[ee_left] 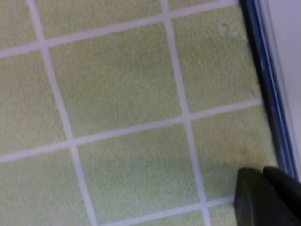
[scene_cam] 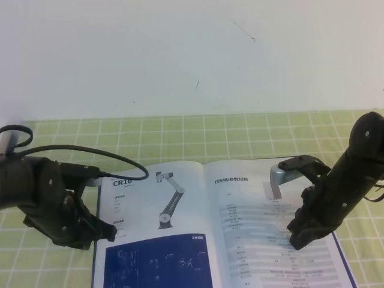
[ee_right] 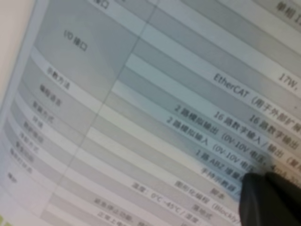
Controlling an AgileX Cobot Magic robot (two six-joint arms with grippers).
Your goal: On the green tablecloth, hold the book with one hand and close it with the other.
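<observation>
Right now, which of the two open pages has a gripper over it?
The right page, the one with the text table: the right gripper is over it. The left gripper sits on the cloth beside the robot-picture page.

Glossy paper book [scene_cam: 240, 234] on matt, nubbly green tablecloth [ee_left: 117, 94].

Book [scene_cam: 210, 240] lies open, flat on green cloth [scene_cam: 180, 135] w/ white grid. Left page: "CR16" heading, robot arm pic, dark blue block. Right page: text columns. Blue cover edge shows at sides.
</observation>
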